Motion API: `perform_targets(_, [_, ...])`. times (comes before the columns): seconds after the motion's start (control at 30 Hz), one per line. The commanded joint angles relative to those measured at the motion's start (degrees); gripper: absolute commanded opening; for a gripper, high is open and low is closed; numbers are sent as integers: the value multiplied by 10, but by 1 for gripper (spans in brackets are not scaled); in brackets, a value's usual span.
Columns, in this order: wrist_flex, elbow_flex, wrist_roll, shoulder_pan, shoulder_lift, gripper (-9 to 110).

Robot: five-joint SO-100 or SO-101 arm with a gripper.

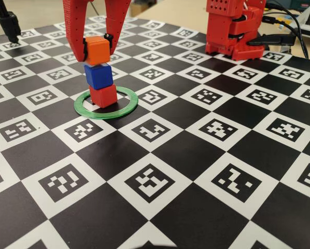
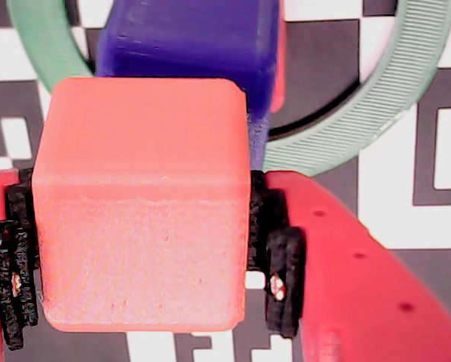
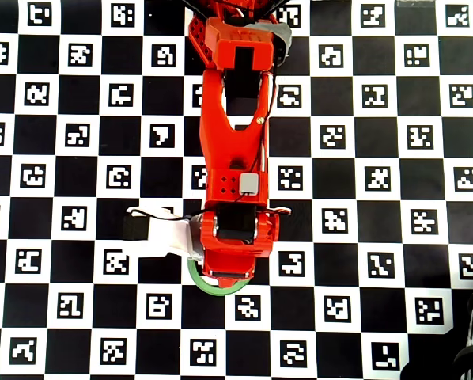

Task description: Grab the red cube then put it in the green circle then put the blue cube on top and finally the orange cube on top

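In the fixed view the red cube point(image 1: 104, 96) stands inside the green circle point(image 1: 104, 114), and the blue cube point(image 1: 98, 76) sits on top of it. My gripper point(image 1: 97, 49) is shut on the orange cube point(image 1: 97, 50), whose underside is level with the blue cube's top; whether they touch I cannot tell. The wrist view shows the orange cube point(image 2: 142, 204) clamped between the black pads point(image 2: 282, 275), with my gripper point(image 2: 142, 249) over the blue cube point(image 2: 188, 45), a sliver of the red cube point(image 2: 280, 75) and the green circle point(image 2: 406, 98). In the overhead view the arm hides the cubes; only an arc of the green circle point(image 3: 213, 289) shows.
The board is a black-and-white checker of marker tiles. The arm's red base point(image 1: 233, 31) stands at the back right, with cables behind it. A black stand point(image 1: 10, 23) rises at the back left. A white camera housing point(image 3: 161, 237) juts to my right from the wrist.
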Motion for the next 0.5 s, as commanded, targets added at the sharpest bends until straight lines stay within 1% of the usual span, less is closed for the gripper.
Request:
perform_targets(0.0, [-5, -5, -9, 9, 16, 6])
perform_targets(0.47, [-13, 5, -14, 17, 11, 6])
